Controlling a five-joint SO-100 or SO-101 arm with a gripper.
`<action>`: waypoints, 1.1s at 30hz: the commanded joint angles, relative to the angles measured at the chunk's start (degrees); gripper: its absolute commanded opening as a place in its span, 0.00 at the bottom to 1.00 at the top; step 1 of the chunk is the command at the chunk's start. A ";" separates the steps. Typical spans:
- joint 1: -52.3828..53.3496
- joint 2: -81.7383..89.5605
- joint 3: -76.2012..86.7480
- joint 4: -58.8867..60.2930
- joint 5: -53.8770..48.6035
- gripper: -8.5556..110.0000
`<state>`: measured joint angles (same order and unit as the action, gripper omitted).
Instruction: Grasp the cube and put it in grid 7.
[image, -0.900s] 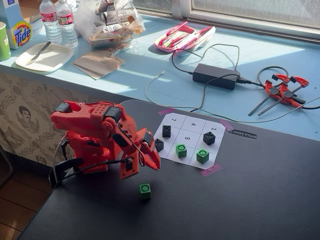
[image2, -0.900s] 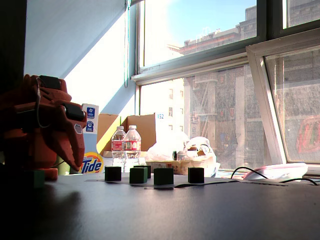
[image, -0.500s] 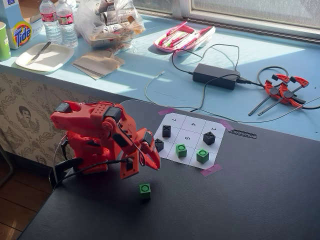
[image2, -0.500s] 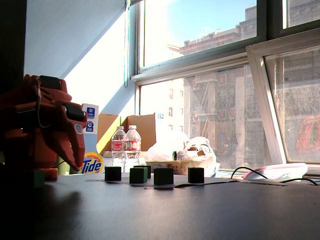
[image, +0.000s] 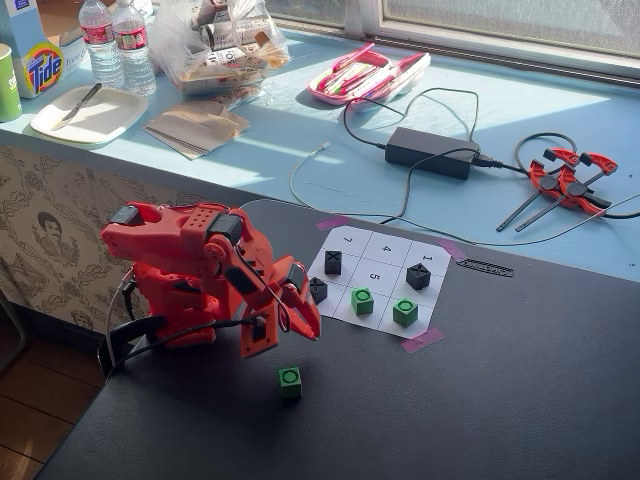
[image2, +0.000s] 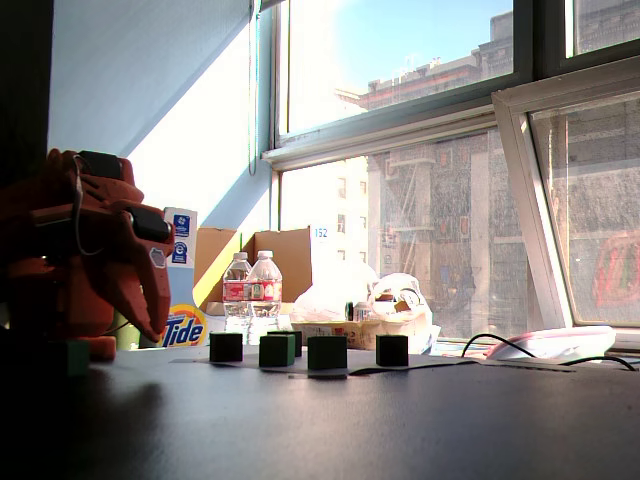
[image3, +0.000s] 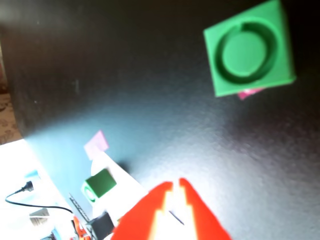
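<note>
A loose green cube with a dark ring (image: 290, 381) sits on the black mat in front of the white paper grid (image: 392, 262). The wrist view shows it at upper right (image3: 248, 50), ahead of the fingertips. My red gripper (image: 308, 328) hangs just above and to the right of it, empty; its tips (image3: 175, 185) are nearly together. Two more green cubes (image: 362, 301) (image: 405, 312) stand in the grid's near row. The cell marked 7 (image: 347, 240) is the far left corner and looks bare. In a fixed view the arm (image2: 110, 250) is in shadow.
Three black X cubes (image: 333, 262) (image: 318, 290) (image: 418, 276) stand on the grid, one just below cell 7. Pink tape (image: 421, 341) holds the grid's corners. A power brick (image: 432, 152), cables, clamps (image: 570, 180), bottles and a plate lie on the blue sill behind.
</note>
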<state>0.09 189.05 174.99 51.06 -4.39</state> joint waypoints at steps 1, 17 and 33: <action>-1.41 0.18 2.55 -0.88 -1.93 0.08; -1.41 0.18 2.55 -0.88 -1.85 0.07; 0.00 -3.16 0.09 -3.08 -6.50 0.07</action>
<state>-1.05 187.38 174.90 49.48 -7.47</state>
